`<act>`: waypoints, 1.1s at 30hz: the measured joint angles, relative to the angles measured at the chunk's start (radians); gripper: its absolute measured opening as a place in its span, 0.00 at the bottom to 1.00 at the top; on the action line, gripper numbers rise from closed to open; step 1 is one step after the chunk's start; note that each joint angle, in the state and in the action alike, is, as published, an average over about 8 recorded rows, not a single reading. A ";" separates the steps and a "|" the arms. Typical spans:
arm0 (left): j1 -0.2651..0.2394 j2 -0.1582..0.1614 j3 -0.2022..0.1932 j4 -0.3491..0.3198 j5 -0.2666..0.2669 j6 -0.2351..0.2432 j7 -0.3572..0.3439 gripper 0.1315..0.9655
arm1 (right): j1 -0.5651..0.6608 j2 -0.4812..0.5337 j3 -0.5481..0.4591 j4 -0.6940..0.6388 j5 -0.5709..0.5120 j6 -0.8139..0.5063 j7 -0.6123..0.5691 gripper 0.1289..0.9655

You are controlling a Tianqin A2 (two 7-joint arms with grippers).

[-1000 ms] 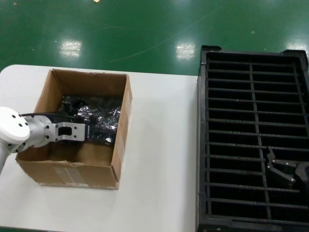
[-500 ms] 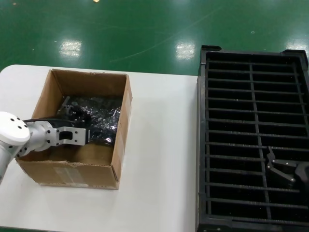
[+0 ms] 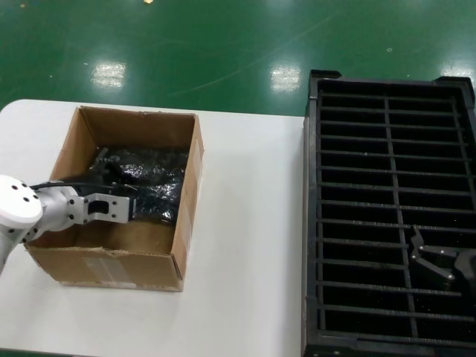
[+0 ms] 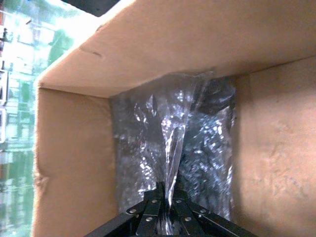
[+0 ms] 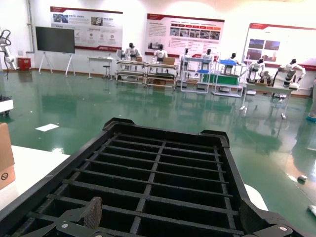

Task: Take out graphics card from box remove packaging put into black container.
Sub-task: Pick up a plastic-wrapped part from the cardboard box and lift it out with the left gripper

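Crinkly silver packaging [image 4: 170, 148] pinched by left claw [image 4: 165, 217]; peaked

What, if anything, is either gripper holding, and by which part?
The left gripper pinches a raised fold of the crinkly translucent silver plastic bag inside the brown cardboard box. The right gripper holds nothing.

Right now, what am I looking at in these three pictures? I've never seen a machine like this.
It is a two-armed robot seen through its own cameras. One camera on its head looks down on a white table. The other two sit on its wrists. On the table stands a brown box, with a black container of narrow slots beside it. The left gripper reaches into the box and pinches a fold of the crinkly silver packaging, as the left wrist camera shows up close. The right gripper waits open above the container.
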 joint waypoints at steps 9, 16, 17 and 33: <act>0.053 -0.060 0.013 -0.148 0.034 -0.015 -0.068 0.02 | 0.000 0.000 0.000 0.000 0.000 0.000 0.000 1.00; 0.102 -0.108 0.012 -0.286 0.065 -0.027 -0.132 0.01 | 0.000 0.000 0.000 0.000 0.000 0.000 0.000 1.00; 0.111 -0.117 0.012 -0.312 0.073 -0.027 -0.146 0.01 | 0.000 0.000 0.000 0.000 0.000 0.000 0.000 1.00; 0.295 -0.262 -0.107 -0.799 0.203 -0.042 -0.419 0.01 | 0.000 0.000 0.000 0.000 0.000 0.000 0.000 1.00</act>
